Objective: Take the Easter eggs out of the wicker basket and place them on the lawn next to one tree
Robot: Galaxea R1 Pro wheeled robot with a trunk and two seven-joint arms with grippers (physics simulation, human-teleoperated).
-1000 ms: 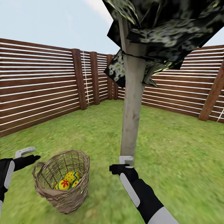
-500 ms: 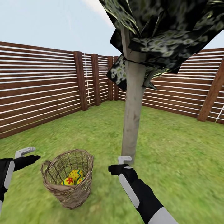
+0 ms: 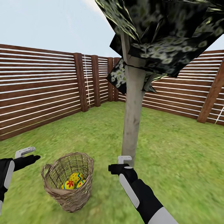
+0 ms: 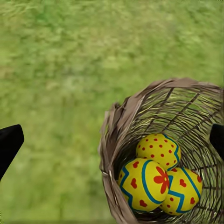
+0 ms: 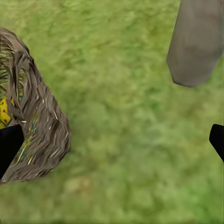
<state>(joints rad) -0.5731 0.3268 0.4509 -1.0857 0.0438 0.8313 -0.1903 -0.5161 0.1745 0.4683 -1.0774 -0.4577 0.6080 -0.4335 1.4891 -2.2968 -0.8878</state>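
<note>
Head view, basket: the wicker basket (image 3: 69, 182) stands upright on the lawn (image 3: 174, 146), near the foot of the tree (image 3: 133, 124), to its left.
Head view, eggs: the Easter eggs (image 3: 74, 181) lie at the bottom of the basket; two are plain to see, a third partly hidden.
Head view, left tool (image 3: 26, 157): held above the grass just left of the basket, touching nothing; whether it is released I cannot tell here.
Head view, right tool (image 3: 122, 164): held in front of the trunk's base, between basket and tree, grasping nothing.
Head view, fence (image 3: 40, 93): brown slats and posts enclose the garden.
Left wrist view: all three yellow eggs with blue bands and red marks huddle touching inside the basket; the dark fingertips (image 4: 9, 144) stand wide apart, released.
Right wrist view: the basket's woven wall at one edge, the trunk's end at the other, grass between; the fingertips (image 5: 8, 147) are spread wide, released.
</note>
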